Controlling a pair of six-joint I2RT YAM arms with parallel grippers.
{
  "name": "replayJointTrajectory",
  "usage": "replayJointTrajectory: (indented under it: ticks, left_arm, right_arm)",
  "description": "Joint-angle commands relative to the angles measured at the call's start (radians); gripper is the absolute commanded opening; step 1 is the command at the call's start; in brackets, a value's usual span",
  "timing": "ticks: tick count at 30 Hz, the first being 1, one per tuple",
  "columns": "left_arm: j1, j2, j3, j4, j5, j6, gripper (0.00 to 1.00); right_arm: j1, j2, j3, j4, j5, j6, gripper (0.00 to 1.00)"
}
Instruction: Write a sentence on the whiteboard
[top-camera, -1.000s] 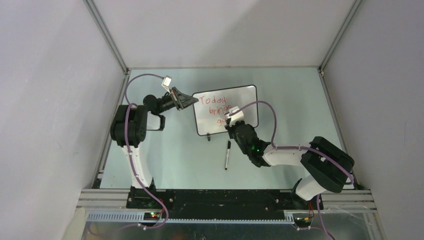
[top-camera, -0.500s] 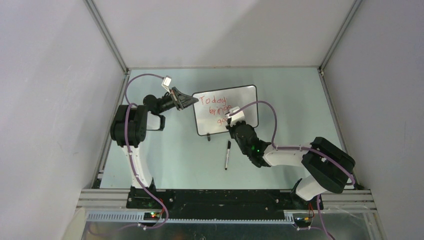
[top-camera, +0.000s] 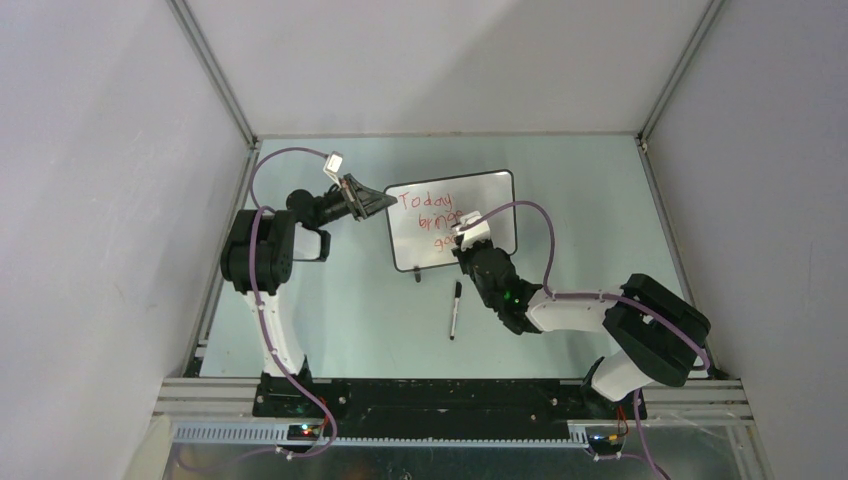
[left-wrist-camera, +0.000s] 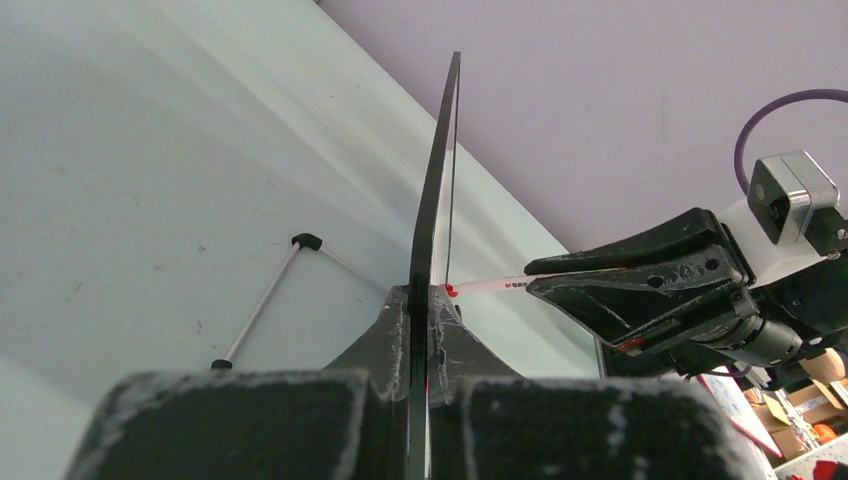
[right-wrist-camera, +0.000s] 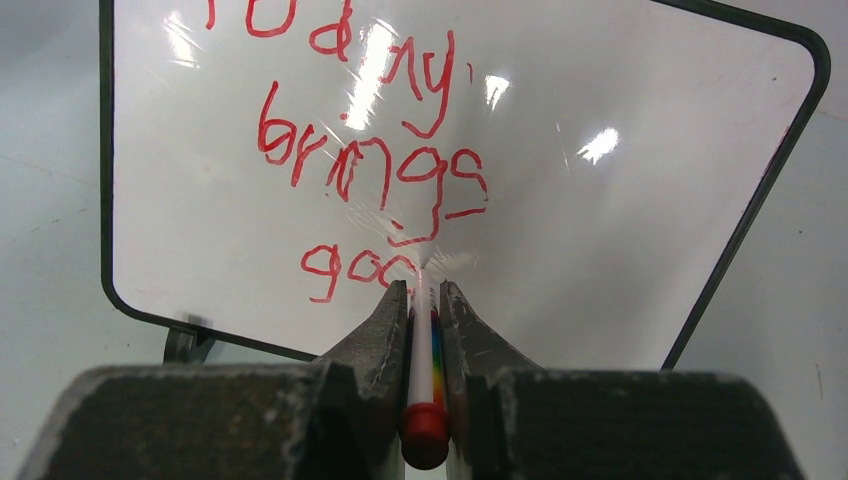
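Top external view shows almost no change from one second ago: the right gripper (top-camera: 462, 243) stays at the third line of the sentence (top-camera: 432, 215), and only the forearm behind it has crept a little. I take this to mean small letter strokes and not a travel to a new line. The third word is in progress: from the right wrist view "goo" is readable, and the tip of the marker (right-wrist-camera: 422, 350) touches the glossy face just after the last letter. The right gripper is pinching this marker, with its fingers pressed on both sides of the barrel. The left gripper (top-camera: 388, 204) is clamped on the left edge of the whiteboard (top-camera: 490, 200) and steadies it where it stands, leaning back, on the table (top-camera: 340, 300). About the room: the third line sits near the bottom frame, so I think a fourth line would hardly fit below it. To the right of the tip, however, the white face is bare up to the right frame. A black pen (top-camera: 455, 310) lies on the table just beside the right wrist, and it could be knocked if that arm drops.
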Motion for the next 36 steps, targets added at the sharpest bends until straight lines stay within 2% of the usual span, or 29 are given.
replayJointTrajectory:
  ticks: [1, 18, 36]
  left_arm:
    - [0.008, -0.014, 0.004, 0.048, 0.002, 0.025, 0.00]
    - [0.008, -0.014, 0.005, 0.048, 0.003, 0.025, 0.00]
    - [0.008, -0.015, 0.004, 0.048, 0.001, 0.025, 0.00]
  right_arm:
    - [-0.004, 0.003, 0.030, 0.057, -0.006, -0.003, 0.00]
    - [-0.005, 0.017, 0.038, 0.051, 0.006, 0.001, 0.00]
    - [-0.002, -0.065, 0.031, -0.068, 0.020, 0.034, 0.00]
